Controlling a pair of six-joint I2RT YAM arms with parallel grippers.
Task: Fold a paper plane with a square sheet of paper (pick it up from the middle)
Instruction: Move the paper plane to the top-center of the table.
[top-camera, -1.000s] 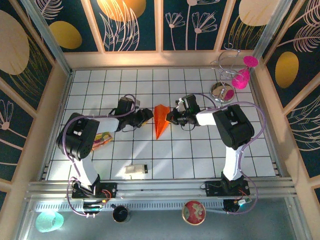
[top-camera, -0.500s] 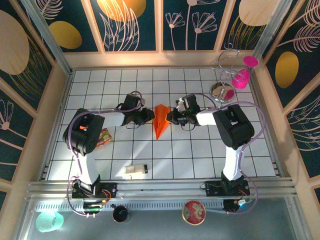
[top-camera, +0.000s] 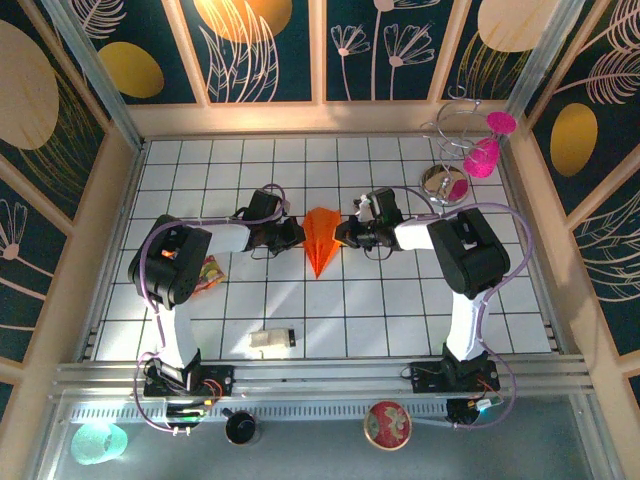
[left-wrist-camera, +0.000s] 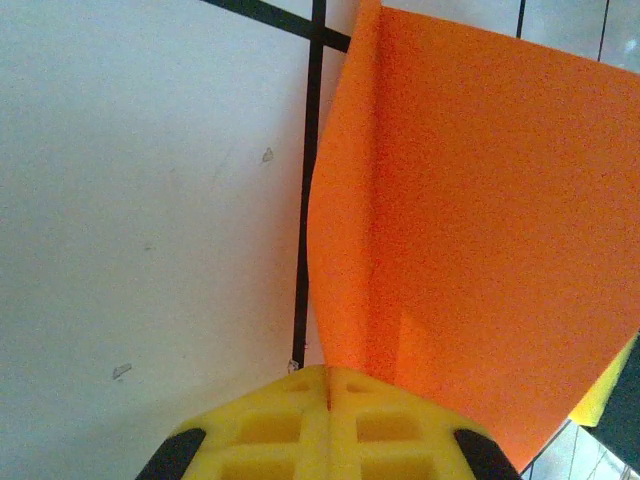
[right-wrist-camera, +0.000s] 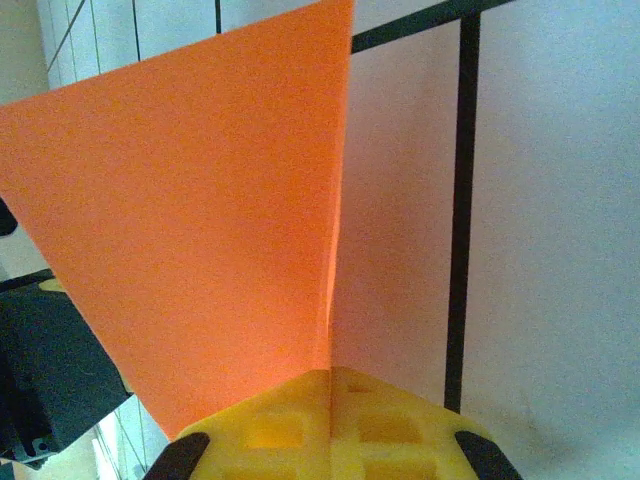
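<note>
Far left, a crinkled multicoloured wrapper (top-camera: 208, 272) is lying on the white tiled table (top-camera: 400, 300) beside the left arm (top-camera: 170, 265). A small beige block (top-camera: 272, 340) is sitting nearer the front edge, well apart from everything else. The left arm is reaching toward the middle, and the left gripper (top-camera: 296, 235) is touching the left edge of the orange paper plane (top-camera: 321, 240). In the left wrist view its yellow fingers (left-wrist-camera: 260, 430) are pressing together, clenched on the paper's fold where it runs into the seam. The paper plane is sitting at the centre of the table between both grippers, wide end away from the arm bases, point toward them. The right gripper (top-camera: 343, 234) is meeting the plane's right edge. In the right wrist view the right fingers (right-wrist-camera: 400, 425) are squeezing tight, pinching the orange sheet at the crease. Far right, a wire stand (top-camera: 455, 140) with pink pieces is standing near the back corner.
</note>
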